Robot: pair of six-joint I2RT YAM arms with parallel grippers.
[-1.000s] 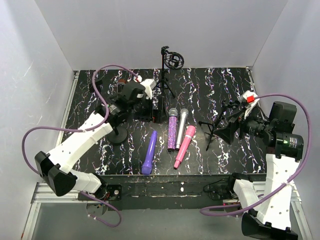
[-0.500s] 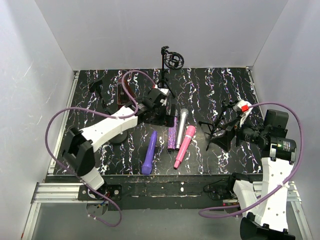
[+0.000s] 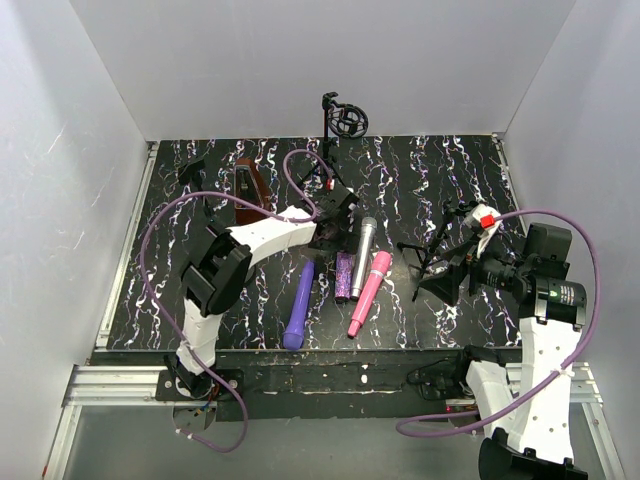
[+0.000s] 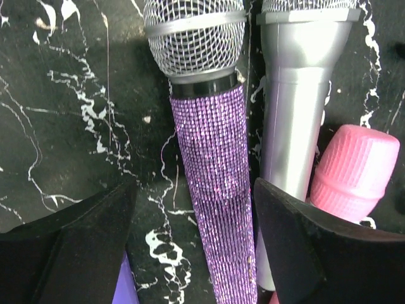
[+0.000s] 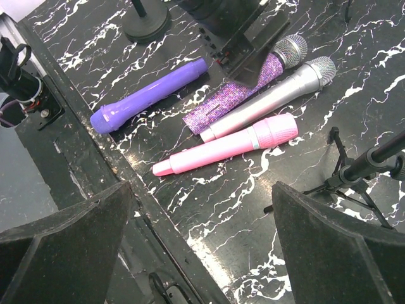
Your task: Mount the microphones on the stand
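The left arm has swung in from the left side of the tabletop [image 3: 420, 180]. Its left gripper [image 4: 195, 202] now hangs over the microphones near the middle of the front edge. Its jaws are narrower than a second ago but still apart, one finger on each side of the glittery purple microphone [image 4: 212, 164], which lies flat. A dark red box [image 3: 245, 180] sits near the back left corner. The violet microphone [image 3: 298, 305] lies leftmost in the row. Then come the glittery one, the silver-grey microphone [image 3: 363, 245] close alongside it, and the pink microphone [image 3: 368, 293] just beside that. A ring-clip stand [image 3: 343, 120] rises at the back edge. A tripod stand [image 3: 440, 245] stands toward the right edge, next to the right gripper [image 5: 202, 196], whose jaws are spread wide and hold nothing.
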